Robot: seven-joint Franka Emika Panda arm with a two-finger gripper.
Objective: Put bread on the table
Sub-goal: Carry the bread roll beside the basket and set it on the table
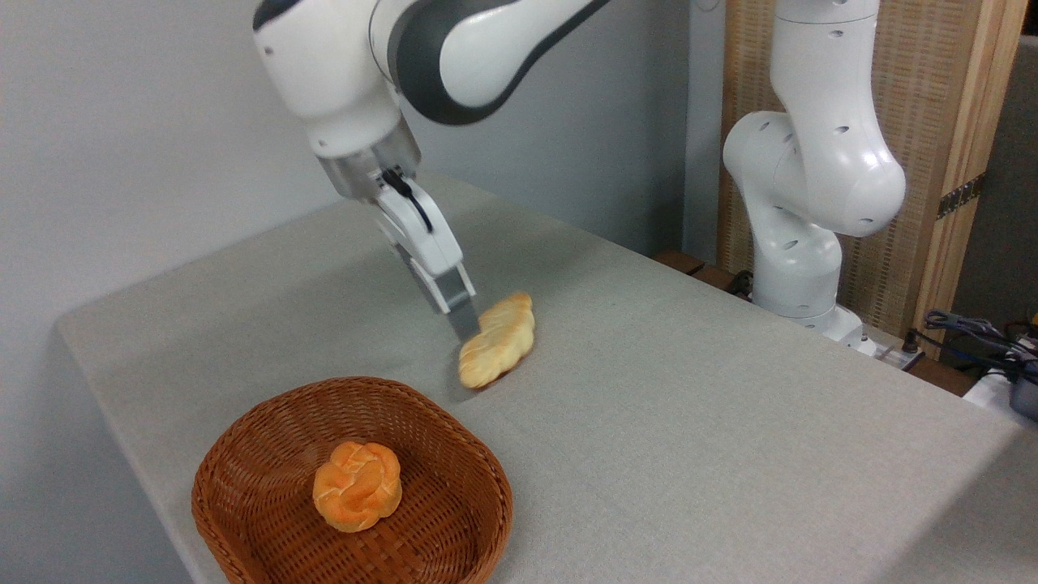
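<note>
The bread, a long braided golden-tan loaf, lies slanted just at the surface of the grey-beige table, with a dark shadow under its lower end. My gripper comes down from the upper left. Its near finger overlaps the loaf's left side in the view, but is well above the table. The gripper is open. I cannot tell whether the loaf touches the cloth.
A brown wicker basket stands at the table's front left edge with a round orange knotted bun inside. The arm's white base rises at the back right, and cables lie beside it.
</note>
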